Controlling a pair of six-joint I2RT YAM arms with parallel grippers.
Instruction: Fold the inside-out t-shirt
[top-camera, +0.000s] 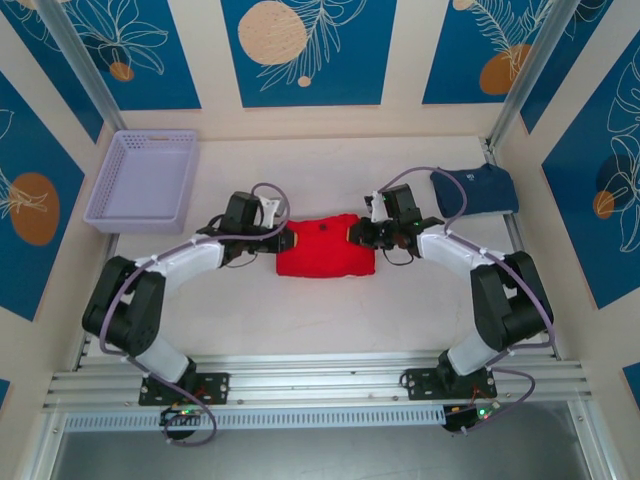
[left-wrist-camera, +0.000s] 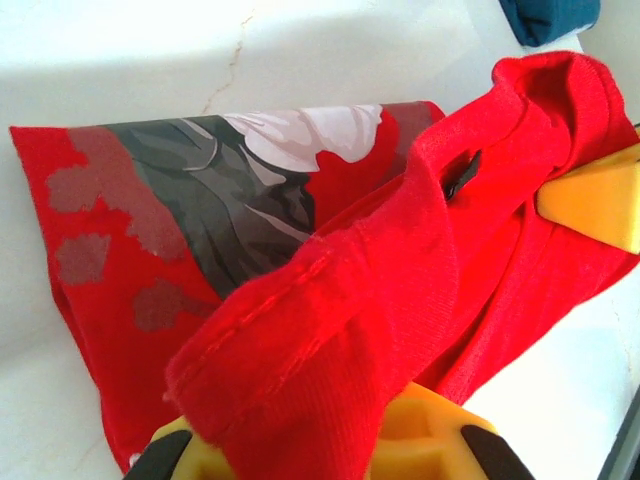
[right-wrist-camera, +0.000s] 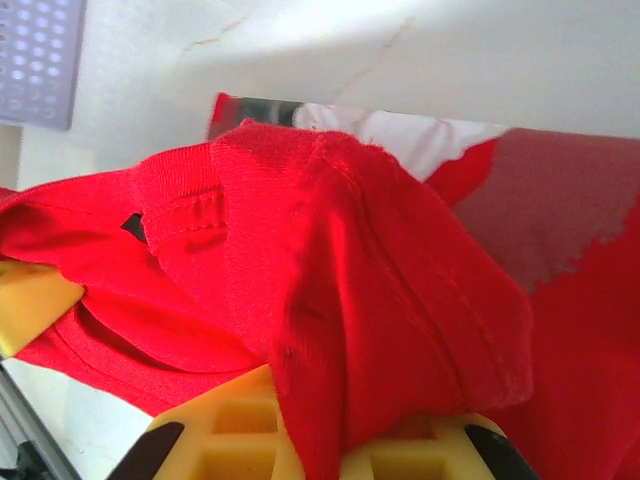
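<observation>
Item: bright red soft cloth short-sleeved t-shirt (top-camera: 325, 248); location: middle of the pale table top (top-camera: 330, 315), gathered into a compact, roughly rectangular bundle lying left to right between the two arms; well apart from both other items.

Surface: in the left wrist view a flat lower layer rests on the table and carries a grey and white print (left-wrist-camera: 250, 165) with dull red blotches to its left; a thick seamed fold of red cloth rises above that layer and runs from one gripper to the other.

Left gripper (top-camera: 286, 240): at the left end of the bundle; its yellow fingers (left-wrist-camera: 420, 435) are closed on the raised fold, cloth bunched between them.

Right gripper (top-camera: 358, 235): at the right end of the bundle; its yellow fingers (right-wrist-camera: 230, 430) are likewise clamped on the same red fold; cloth drapes over and between them.

Other items: lavender perforated plastic basket (top-camera: 150, 137), far left of the table, upright; navy blue folded cloth t-shirt (top-camera: 478, 190), far right, just beyond the right arm's wrist, lying flat and touched by neither gripper.
</observation>
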